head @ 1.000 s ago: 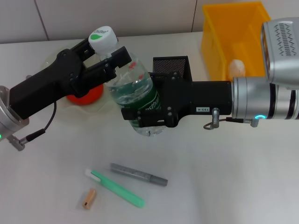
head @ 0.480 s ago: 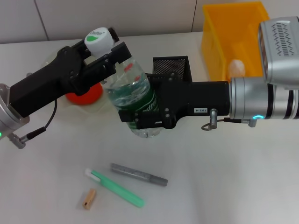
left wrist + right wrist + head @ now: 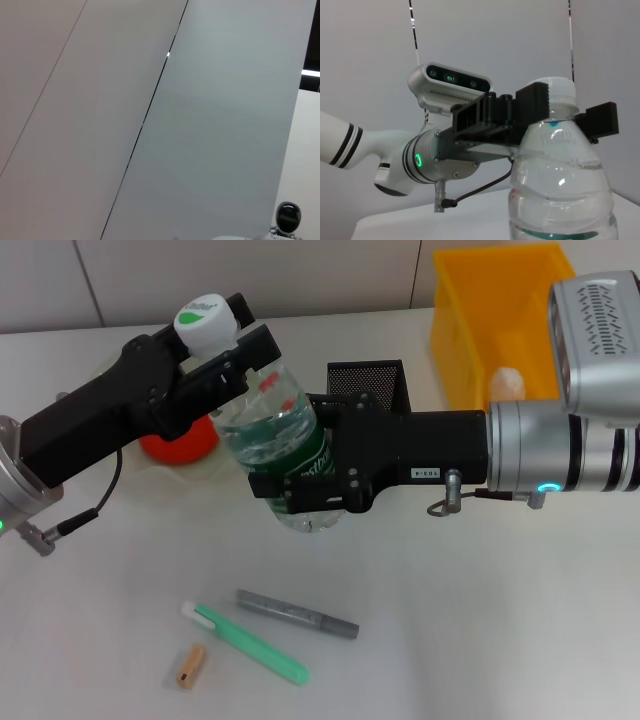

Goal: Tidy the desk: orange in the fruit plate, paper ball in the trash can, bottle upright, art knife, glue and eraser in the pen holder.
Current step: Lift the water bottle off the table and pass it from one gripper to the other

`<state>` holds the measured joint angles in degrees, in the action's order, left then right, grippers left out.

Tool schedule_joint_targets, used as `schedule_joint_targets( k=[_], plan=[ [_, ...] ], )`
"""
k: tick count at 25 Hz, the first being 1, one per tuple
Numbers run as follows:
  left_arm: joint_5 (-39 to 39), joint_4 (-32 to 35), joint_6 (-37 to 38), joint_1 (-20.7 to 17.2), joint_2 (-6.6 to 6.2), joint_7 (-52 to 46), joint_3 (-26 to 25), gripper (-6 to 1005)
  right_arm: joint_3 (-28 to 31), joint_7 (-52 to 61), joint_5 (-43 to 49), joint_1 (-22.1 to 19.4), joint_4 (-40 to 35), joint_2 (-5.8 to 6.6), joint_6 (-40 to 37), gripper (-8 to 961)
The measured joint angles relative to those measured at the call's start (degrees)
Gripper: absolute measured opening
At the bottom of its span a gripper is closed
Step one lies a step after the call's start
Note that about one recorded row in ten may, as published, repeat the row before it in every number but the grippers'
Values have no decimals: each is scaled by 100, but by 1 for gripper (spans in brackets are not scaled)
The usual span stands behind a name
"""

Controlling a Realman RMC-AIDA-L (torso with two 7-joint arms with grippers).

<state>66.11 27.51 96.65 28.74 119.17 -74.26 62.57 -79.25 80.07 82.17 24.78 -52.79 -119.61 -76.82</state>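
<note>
Head view: small clear plastic water bottle with green label and white green-marked cap [image 3: 275, 445] held off the white desk [image 3: 480, 630], tilted with the cap leaning toward the robot's left. Left gripper [image 3: 222, 348], black, open around the neck just under the cap. Right gripper [image 3: 300, 485], black, clamped around the labelled lower body. Red-orange round orange [image 3: 182, 443] in the pale green ribbed glass fruit plate [image 3: 120, 370], behind the left arm. Tall square black mesh pen holder [image 3: 372, 382] just behind the right gripper. White crumpled paper ball [image 3: 507, 384] inside the bright yellow rectangular plastic trash can [image 3: 490, 310]. On the near desk: long green stick [image 3: 245, 644], long grey stick [image 3: 297, 614], and tiny tan-orange cylindrical eraser [image 3: 188, 666] beside the green stick's white end.

Right wrist view: left gripper fingers [image 3: 532, 107] seen open around the bottle neck below the cap.
</note>
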Motion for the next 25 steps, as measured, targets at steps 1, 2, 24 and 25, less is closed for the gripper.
schedule_joint_targets(
  k=[1,2,24,25],
  plan=[
    [0,0,0,0,0,0,0,660,0,0,0,0,0,0,0,725],
    [0,0,0,0,0,0,0,659,2,0,0,-7,-9,0,0,725],
    [-11,0,-30,9,-9,0,-2,641,-3,11,-3,-63,-56,8,-62,724],
    [-11,0,-26,9,-9,0,3,640,-8,29,-11,-69,-56,8,-60,724]
  ],
)
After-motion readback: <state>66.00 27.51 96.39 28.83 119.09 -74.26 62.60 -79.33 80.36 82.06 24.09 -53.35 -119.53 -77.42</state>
